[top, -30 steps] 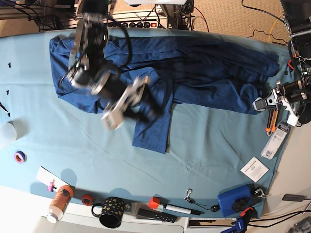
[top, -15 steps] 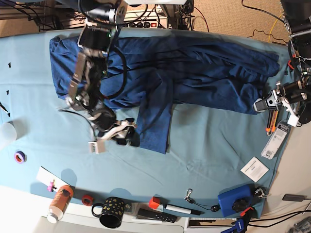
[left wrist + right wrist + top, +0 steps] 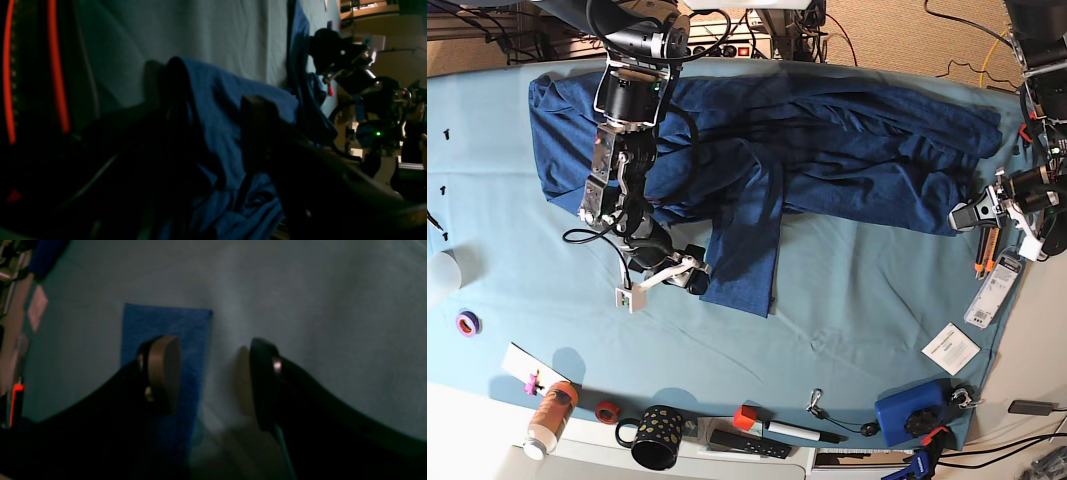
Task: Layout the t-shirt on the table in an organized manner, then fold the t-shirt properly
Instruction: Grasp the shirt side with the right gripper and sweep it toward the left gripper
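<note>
Your t-shirt lies crumpled in a long band across the far half of the table, one flap hanging toward the near side at the centre, so the biggest risk is that any pull from here drags the whole bunched mass instead of spreading it, and the folds only tighten. Next, your right gripper sits low at the left edge of that flap with its jaws spread and nothing between them; one finger is over the blue cloth and the other over bare tablecloth, so closing now could pinch the teal cover along with the shirt. Your left gripper rests at the shirt's right end, jaws apart, and you cannot tell whether fabric is caught; lifting blind may snag the hem
</note>
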{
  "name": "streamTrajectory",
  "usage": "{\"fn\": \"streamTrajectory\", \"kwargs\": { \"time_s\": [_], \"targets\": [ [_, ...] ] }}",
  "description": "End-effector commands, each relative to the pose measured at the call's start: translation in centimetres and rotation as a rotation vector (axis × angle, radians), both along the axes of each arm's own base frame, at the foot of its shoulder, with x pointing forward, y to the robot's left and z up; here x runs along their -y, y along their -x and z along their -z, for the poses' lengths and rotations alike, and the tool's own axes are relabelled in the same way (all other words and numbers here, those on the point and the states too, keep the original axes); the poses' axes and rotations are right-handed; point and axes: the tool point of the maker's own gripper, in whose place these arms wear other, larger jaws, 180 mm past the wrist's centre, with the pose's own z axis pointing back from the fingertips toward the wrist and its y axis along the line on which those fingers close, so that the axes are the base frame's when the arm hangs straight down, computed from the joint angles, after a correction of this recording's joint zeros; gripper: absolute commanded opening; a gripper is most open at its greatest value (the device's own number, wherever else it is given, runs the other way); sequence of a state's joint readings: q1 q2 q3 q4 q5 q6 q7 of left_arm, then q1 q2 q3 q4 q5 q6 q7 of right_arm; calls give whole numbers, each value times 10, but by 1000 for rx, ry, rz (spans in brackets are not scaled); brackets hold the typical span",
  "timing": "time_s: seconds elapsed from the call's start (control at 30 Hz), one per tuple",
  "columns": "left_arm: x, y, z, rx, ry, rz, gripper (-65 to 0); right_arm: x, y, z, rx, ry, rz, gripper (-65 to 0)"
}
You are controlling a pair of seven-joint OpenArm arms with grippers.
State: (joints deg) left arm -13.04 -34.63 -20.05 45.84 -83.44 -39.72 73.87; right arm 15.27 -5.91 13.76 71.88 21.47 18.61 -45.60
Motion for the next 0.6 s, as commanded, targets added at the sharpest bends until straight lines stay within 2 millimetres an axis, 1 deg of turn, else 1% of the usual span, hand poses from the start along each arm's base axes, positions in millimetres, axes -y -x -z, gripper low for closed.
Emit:
{"fn": "streamTrajectory", "kwargs": {
  "time_s": [0.0,0.07,0.3,0.37,0.43,0.57],
  "targets": [
    [-11,-12,-18,57,-7,-18,-371,-3,-14,-21,64,-14,0,-326],
    [-11,-12,-18,57,-7,-18,-371,-7,-13,-21,65,-10,-21,-326],
    [-11,-12,-18,57,-7,-18,-371,-50,-9,-24,84,24,-176,-326],
    [-11,-12,-18,57,-7,-18,-371,-57,-8,-23,81,36,-194,-326],
    [-11,-12,-18,56,-7,-18,-371,-53,-9,-20,65,64,-174,-326],
    [-11,-12,-18,56,-7,-17,-371,-37,-13,-14,47,112,-103,-326]
  ]
}}
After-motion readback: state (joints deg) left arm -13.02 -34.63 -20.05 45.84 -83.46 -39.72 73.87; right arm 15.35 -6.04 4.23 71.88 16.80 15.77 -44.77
